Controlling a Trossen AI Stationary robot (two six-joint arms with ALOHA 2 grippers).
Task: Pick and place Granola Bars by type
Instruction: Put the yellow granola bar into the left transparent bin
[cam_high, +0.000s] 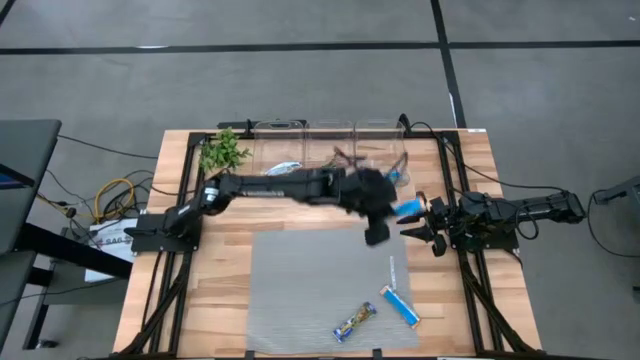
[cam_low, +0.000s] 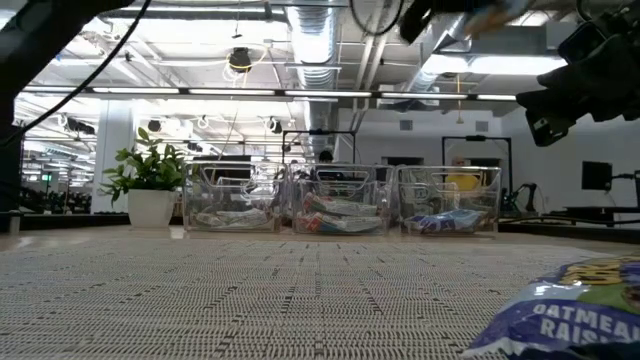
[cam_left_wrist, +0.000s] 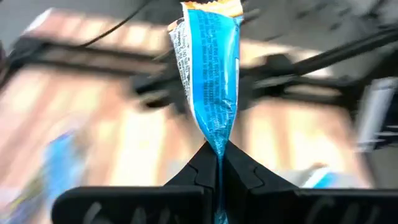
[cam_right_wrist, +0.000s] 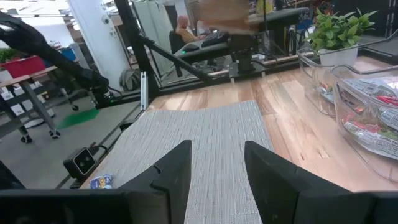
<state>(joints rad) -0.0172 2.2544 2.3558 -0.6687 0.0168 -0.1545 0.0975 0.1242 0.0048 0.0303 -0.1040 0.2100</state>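
My left gripper (cam_high: 385, 212) hangs above the mat's far right part, shut on a bright blue granola bar (cam_high: 408, 210). My right gripper (cam_high: 425, 228) waits just right of it, open and touching nothing; in its own view the gap (cam_right_wrist: 217, 168) shows only the mat. A bright blue bar (cam_high: 400, 305) and a blue-silver-yellow bar (cam_high: 353, 322) lie flat on the mat's near right part, and the latter fills the low view's corner (cam_low: 570, 310). Three clear bins (cam_high: 330, 150) along the far edge hold more bars. My left gripper pinches the bright blue bar by one crimped end (cam_left_wrist: 217, 140) between its two shut fingers (cam_left_wrist: 239, 168). The rest of the wrapper sticks out past the fingertips, its far end (cam_left_wrist: 208, 12) free. The bar is lifted clear of the mat, reaching toward the table's right side.
A potted green plant (cam_high: 222, 150) stands left of the bins. A grey woven mat (cam_high: 300, 290) covers the table's middle and near part. A thin pale strip (cam_high: 392, 268) lies on the mat below my left gripper. Black frame rails run along both table sides.
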